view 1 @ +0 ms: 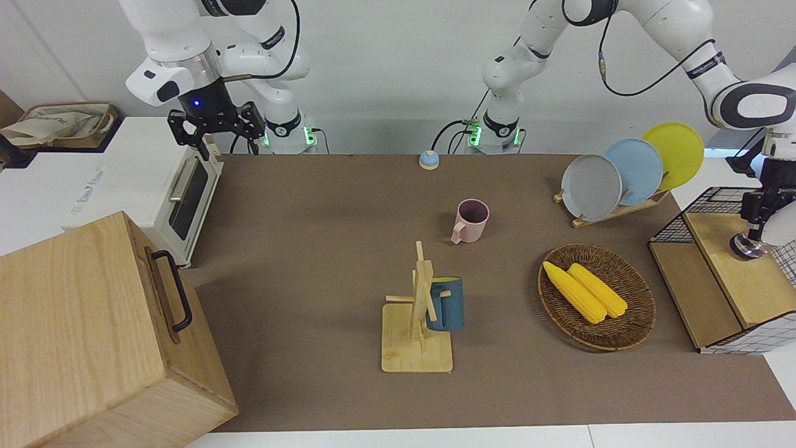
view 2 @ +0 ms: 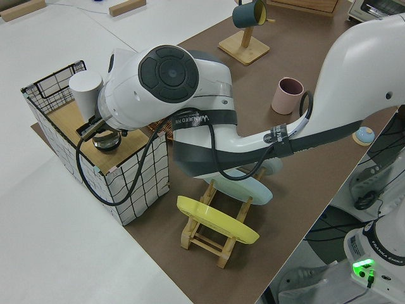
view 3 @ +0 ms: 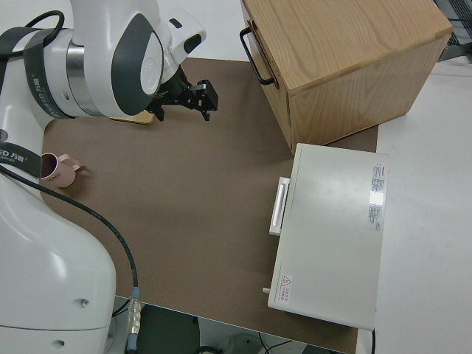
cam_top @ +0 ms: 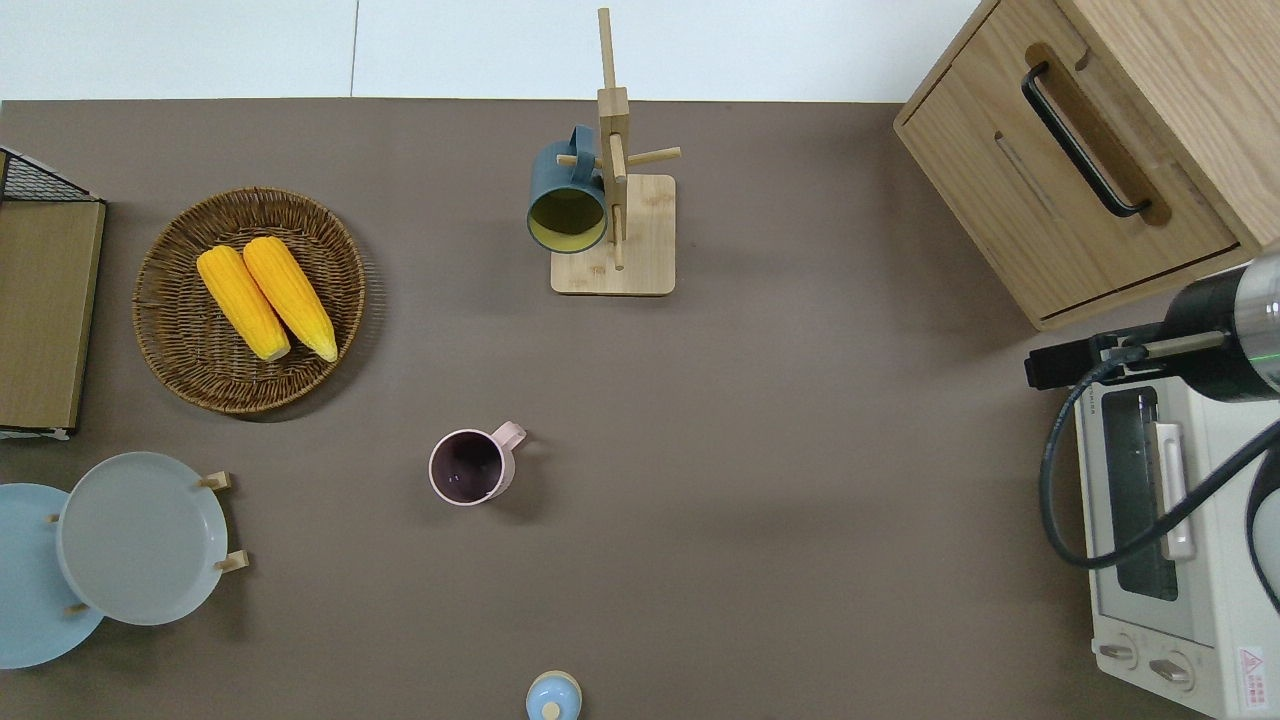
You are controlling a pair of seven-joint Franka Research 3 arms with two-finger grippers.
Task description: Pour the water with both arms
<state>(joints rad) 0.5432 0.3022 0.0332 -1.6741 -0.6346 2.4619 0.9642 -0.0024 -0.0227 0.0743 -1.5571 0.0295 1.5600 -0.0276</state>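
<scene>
A white cup (view 2: 85,88) is held over the wooden top of a wire shelf (view 2: 60,123) at the left arm's end of the table; the cup also shows in the front view (view 1: 786,229). My left gripper (view 2: 101,132) hangs low over that wooden top, holding the cup, with a round metal part at its tip; it also shows in the front view (view 1: 749,239). A pink mug (cam_top: 470,467) stands upright mid-table. A blue mug (cam_top: 567,195) hangs on a wooden mug tree (cam_top: 613,235). My right gripper (view 1: 214,127) is parked, open and empty.
A wicker basket (cam_top: 165,300) holds two corn cobs (cam_top: 265,298). A plate rack (view 1: 622,177) stands nearer the robots. A toaster oven (view 1: 180,199) and a wooden cabinet (view 1: 93,330) are at the right arm's end. A small blue bell (view 1: 429,160) sits near the arms' bases.
</scene>
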